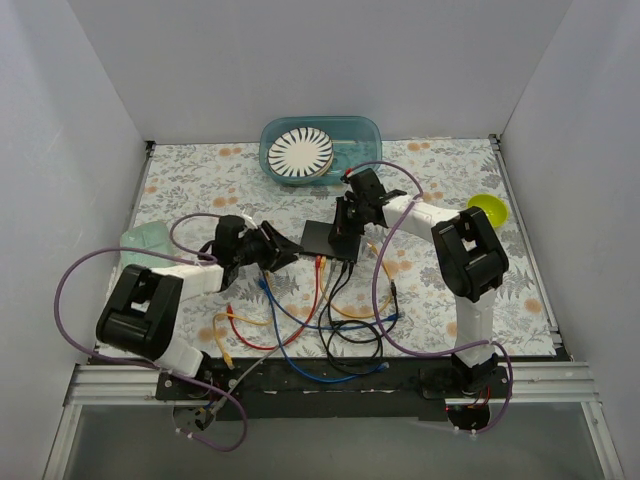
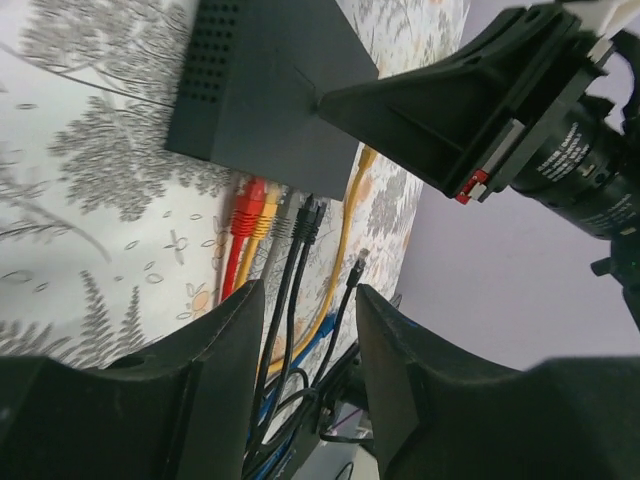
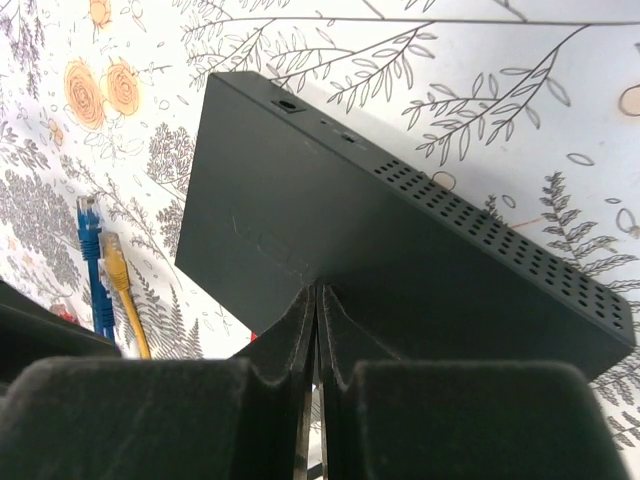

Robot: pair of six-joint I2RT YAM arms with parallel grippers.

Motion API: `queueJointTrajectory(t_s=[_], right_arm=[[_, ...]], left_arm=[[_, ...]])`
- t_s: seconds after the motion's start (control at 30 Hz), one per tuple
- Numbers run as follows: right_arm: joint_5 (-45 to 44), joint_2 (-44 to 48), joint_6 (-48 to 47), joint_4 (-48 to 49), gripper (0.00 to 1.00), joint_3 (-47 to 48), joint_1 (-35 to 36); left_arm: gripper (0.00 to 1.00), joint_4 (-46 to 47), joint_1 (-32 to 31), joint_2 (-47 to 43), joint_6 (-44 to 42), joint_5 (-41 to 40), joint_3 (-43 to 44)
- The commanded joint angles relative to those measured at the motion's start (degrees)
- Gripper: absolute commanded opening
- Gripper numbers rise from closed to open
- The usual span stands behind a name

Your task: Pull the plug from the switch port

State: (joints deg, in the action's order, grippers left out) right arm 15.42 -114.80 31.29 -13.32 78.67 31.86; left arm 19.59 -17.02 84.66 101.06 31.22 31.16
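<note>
The switch [image 1: 325, 238] is a flat dark box lying mid-table on the flowered cloth. My right gripper [image 1: 346, 222] is shut, and its tips press down on the switch's top [image 3: 400, 240]; nothing is between the right gripper [image 3: 317, 295] fingers. In the left wrist view, red [image 2: 245, 215], yellow, grey and black plugs sit in the switch [image 2: 270, 90] ports. A loose black plug [image 2: 362, 262] lies on the cloth well away from my left gripper [image 2: 308, 300], which is open with nothing in it. The left gripper [image 1: 283, 250] is a short way left of the switch's port edge.
A teal tub [image 1: 360, 135] holding a striped plate [image 1: 302, 152] stands at the back. A yellow-green bowl [image 1: 488, 209] is at the right and a pale green object [image 1: 145, 245] at the left. Loose cables [image 1: 300, 320] coil in front of the switch. Blue [image 3: 88, 215] and yellow plugs lie unplugged.
</note>
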Motion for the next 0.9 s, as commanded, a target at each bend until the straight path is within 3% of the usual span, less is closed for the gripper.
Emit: queueJointTrajectory(t_s=[0.0,0.37,0.87], right_arm=[[-0.21,-1.3,-0.88,-1.09,0.1,-1.68,0.31],[0.22,-1.21,-0.7,-1.35,0.1,-2.3,0.31],[1.1,-1.3,-0.53,0.05,0.1,-4.58,0.31]], left_arm=[[0.41,4.67,-5.04,4.97,0.2,1.04,4.08],[0.34,2.03,-8.03,18.51,1.51,-6.52,5.84],[0.33,6.95,-7.95,23.35,8.98,-9.78,6.02]])
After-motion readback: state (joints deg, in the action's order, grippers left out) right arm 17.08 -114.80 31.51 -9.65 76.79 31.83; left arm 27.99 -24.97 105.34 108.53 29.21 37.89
